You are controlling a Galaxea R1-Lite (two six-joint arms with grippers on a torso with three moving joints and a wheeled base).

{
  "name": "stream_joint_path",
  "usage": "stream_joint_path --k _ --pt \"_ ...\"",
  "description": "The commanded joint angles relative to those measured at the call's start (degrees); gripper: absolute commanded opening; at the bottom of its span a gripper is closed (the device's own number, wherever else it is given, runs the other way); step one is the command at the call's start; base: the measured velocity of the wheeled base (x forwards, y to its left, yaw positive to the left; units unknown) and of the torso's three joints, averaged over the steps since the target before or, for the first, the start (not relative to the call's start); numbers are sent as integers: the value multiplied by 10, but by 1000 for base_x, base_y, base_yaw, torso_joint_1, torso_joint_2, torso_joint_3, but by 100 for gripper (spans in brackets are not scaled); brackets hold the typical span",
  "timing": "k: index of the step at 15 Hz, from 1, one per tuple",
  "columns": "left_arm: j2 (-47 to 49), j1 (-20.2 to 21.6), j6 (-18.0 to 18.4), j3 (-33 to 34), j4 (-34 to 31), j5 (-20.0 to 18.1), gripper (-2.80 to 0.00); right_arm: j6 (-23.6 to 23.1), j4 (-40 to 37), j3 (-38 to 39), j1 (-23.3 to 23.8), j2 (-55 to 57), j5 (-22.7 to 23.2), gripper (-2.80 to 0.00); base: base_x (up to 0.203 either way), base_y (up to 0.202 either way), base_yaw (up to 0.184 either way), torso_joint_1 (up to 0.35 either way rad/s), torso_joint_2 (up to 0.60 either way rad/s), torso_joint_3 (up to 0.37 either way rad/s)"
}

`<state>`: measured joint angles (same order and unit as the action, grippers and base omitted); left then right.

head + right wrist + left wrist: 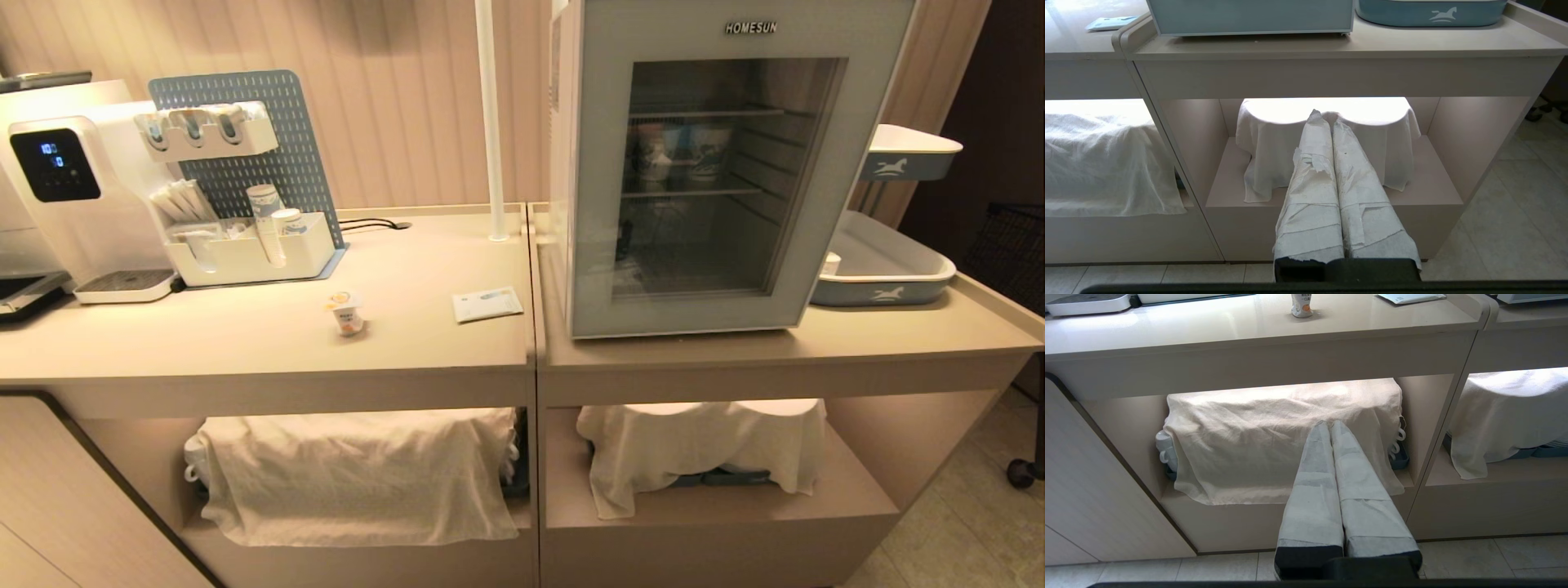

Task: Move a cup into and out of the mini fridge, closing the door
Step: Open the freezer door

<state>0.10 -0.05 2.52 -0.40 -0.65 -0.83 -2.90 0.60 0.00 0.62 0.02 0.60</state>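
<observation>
Judging by the layout, nothing of the task has been begun: the cup (pixel 347 311) stands upright on the left counter (pixel 245 343), well apart from the mini fridge (pixel 718 163), whose door (pixel 604 204) appears to be shut flat against the body, though the seam is hard to read from this angle. The door would have to be opened first, which calls for an arm to be raised from below counter level. Neither arm is seen in the head view. The left gripper (pixel 1327 424) is held low before the cloth-covered shelf (pixel 1274 445), its wrapped fingers pressed together, nothing gripped. The right gripper (pixel 1327 114) is likewise closed and empty below the fridge's counter.
</observation>
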Motion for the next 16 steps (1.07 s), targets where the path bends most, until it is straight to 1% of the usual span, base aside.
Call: stream_joint_path --k 1,4,5,6,7,8,9,10,11,13,14,15,16 --pt "0 0 0 1 0 0 -280 -2 1 5 0 -1 0 -280 0 0 0 0 0 0" --pt "0 0 1 -10 -4 3 -280 3 1 5 0 -1 0 -280 0 0 0 0 0 0" --pt "1 0 20 -12 -5 0 -280 3 1 5 0 -1 0 -280 0 0 0 0 0 0" --pt "0 0 52 -9 -3 -3 -280 3 1 5 0 -1 0 -280 0 0 0 0 0 0" --pt "0 0 59 -8 -7 -8 -280 4 1 5 0 -1 0 -280 0 0 0 0 0 0" --pt "0 0 58 -7 -9 -12 -280 4 1 5 0 -1 0 -280 0 0 0 0 0 0" --pt "0 0 50 -7 -16 -10 -280 4 1 5 0 -1 0 -280 0 0 0 0 0 0" --pt "0 0 30 -7 -15 -6 -280 4 1 5 0 -1 0 -280 0 0 0 0 0 0" --pt "1 0 20 -6 -12 -8 -280 4 1 5 0 -1 0 -280 0 0 0 0 0 0" --pt "0 0 22 -6 -15 -5 -280 3 1 5 0 -1 0 -280 0 0 0 0 0 0" --pt "1 0 28 -7 -14 -7 -280 3 1 5 0 -1 0 -280 0 0 0 0 0 0" --pt "0 0 41 -5 -9 -8 -280 3 0 5 0 -1 -1 -280 0 0 0 0 0 0" --pt "0 0 32 -4 -9 -6 -280 2 -1 5 0 -1 -1 -280 0 0 0 0 0 0"
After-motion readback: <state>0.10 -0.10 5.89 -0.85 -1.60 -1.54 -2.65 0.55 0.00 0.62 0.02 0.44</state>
